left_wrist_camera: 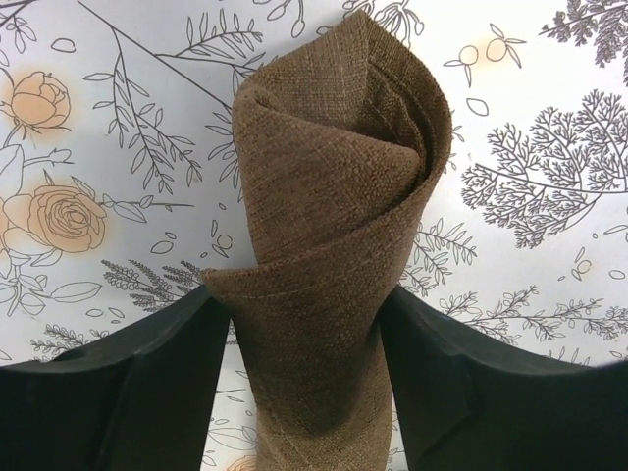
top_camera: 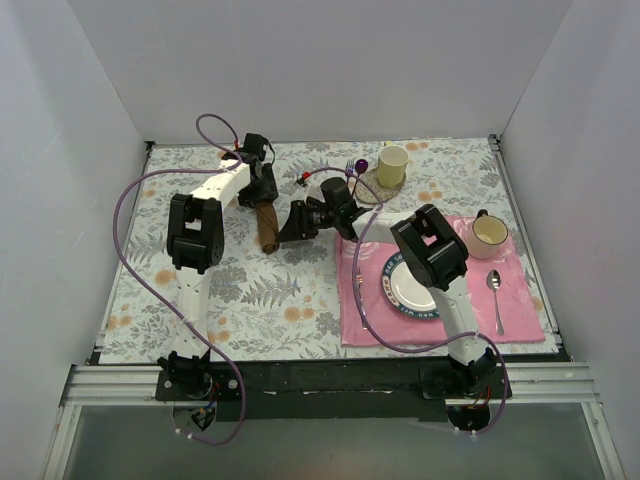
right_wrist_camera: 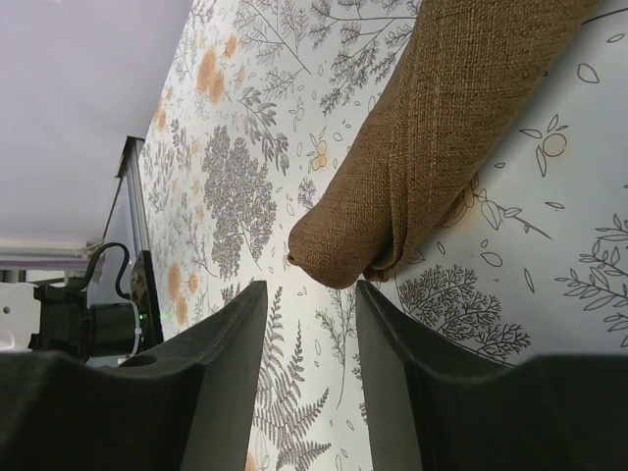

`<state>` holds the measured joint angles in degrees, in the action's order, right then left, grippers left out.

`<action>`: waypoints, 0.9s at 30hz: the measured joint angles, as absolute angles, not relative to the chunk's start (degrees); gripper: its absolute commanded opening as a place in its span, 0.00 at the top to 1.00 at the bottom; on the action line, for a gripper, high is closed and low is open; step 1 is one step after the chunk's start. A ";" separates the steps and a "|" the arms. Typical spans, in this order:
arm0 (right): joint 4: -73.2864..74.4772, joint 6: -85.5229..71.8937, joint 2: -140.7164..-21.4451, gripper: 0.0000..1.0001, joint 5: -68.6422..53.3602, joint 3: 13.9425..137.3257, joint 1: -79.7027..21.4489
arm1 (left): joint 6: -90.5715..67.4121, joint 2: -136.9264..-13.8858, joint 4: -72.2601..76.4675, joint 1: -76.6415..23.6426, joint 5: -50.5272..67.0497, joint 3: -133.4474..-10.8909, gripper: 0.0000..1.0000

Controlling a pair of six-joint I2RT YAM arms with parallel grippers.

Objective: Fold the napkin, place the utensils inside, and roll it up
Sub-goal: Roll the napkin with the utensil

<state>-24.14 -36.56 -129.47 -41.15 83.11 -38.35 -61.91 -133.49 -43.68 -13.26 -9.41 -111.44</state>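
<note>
My left hand straddles the rolled dark brown cloth napkin on the floral-covered bench, gripping or merely touching I cannot tell, while the right hand gapes empty just short of its end, so I'd press evenly lest the outer flap spring loose.

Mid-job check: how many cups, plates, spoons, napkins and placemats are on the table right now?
Cups: 2, the cream cup and the mug
plate: 1
spoons: 2
napkin, brown, rolled: 1
placemat, pink: 1
Total: 7
</note>
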 measured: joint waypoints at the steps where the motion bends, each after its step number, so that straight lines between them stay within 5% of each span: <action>1: -24.14 -36.51 -129.47 0.51 -41.12 83.11 -38.30 | -61.93 -133.49 -43.57 -13.26 -9.37 -111.46 0.36; 19: -22.31 -34.65 -129.03 0.50 -41.12 83.44 -37.56 | -62.92 -131.41 -44.77 -13.17 -7.88 -111.07 0.17; 27: -20.86 -34.68 -129.03 0.60 -41.12 85.95 -37.60 | -65.95 -123.31 -43.38 -10.87 -3.44 -108.51 0.26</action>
